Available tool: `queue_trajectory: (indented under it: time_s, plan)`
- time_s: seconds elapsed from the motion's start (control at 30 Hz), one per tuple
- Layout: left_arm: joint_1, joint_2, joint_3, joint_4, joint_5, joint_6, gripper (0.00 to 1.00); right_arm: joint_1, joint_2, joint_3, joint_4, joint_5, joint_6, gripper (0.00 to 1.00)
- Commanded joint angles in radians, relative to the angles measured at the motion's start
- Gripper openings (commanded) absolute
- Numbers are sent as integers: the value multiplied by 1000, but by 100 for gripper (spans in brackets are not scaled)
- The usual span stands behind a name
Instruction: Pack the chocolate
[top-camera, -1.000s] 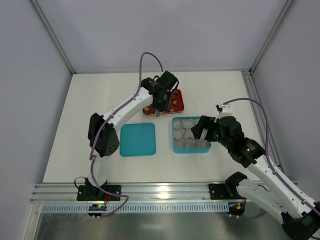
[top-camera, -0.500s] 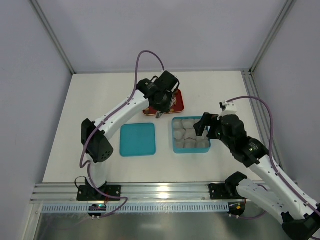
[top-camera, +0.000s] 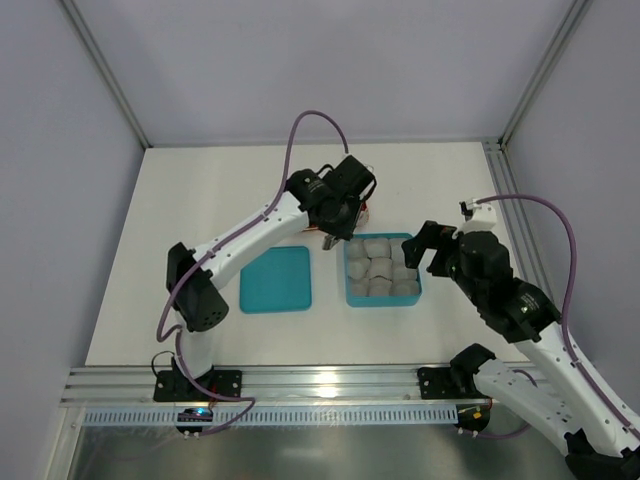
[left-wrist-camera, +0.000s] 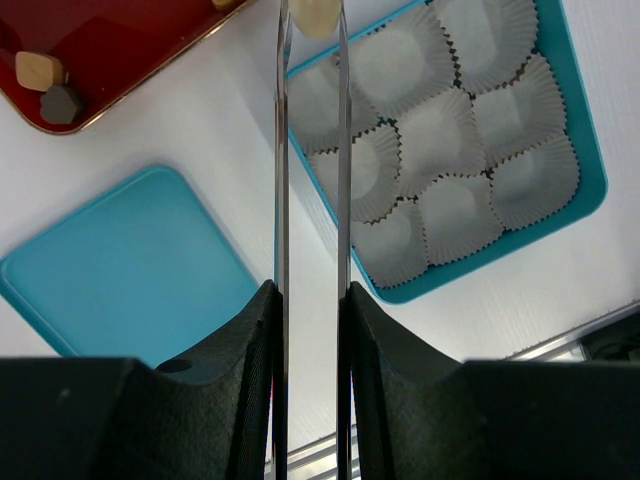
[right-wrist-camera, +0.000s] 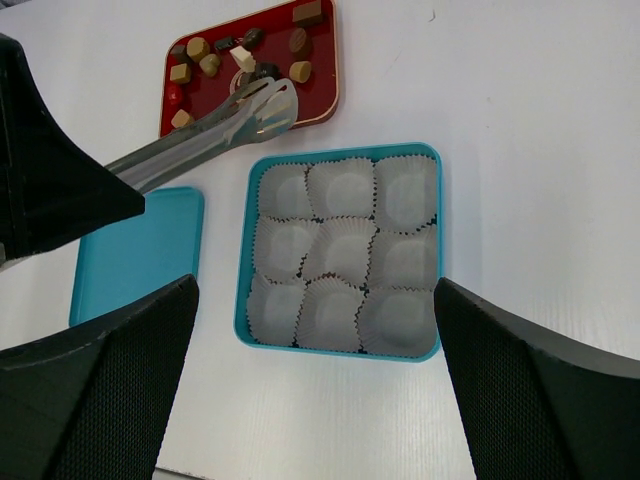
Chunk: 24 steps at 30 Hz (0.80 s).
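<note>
1. The left gripper (left-wrist-camera: 310, 295) is clamped on a pair of metal tongs (left-wrist-camera: 281, 150), its fingers pressing the two blades close together.
2. Pinched at the tongs' tip is one cream chocolate (left-wrist-camera: 315, 15), held in the air at the corner of the teal box (left-wrist-camera: 590, 190) that faces the red tray (left-wrist-camera: 120, 40).
3. All nine paper cups (left-wrist-camera: 440, 120) in the box look empty, so this appears to be the carry of a first piece. The other chocolates (right-wrist-camera: 240, 55) lie on the tray.
4. The next move calls for bringing the tip over a single cup, lowering it, then easing the squeeze so the piece drops inside without crushing the paper.
5. The right gripper (right-wrist-camera: 315, 285) hovers above the box with its fingers spread wide and nothing between them. The teal lid (left-wrist-camera: 120, 270) lies beside the box.
</note>
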Motion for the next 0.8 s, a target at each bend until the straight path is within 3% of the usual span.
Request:
queue_trajectory:
  time_s: [0.0,0.33,0.77]
  plan:
    - [-56,-30,60,-9,-6,-10,26,5,-23,61,-39,59,-3,100]
    - [-164,76,132,17,17,-32,27,5,-57,101,-99,96,5,100]
    - [-177,199,200,43,41,-22,29,5,-57,76,-85,79,8,100]
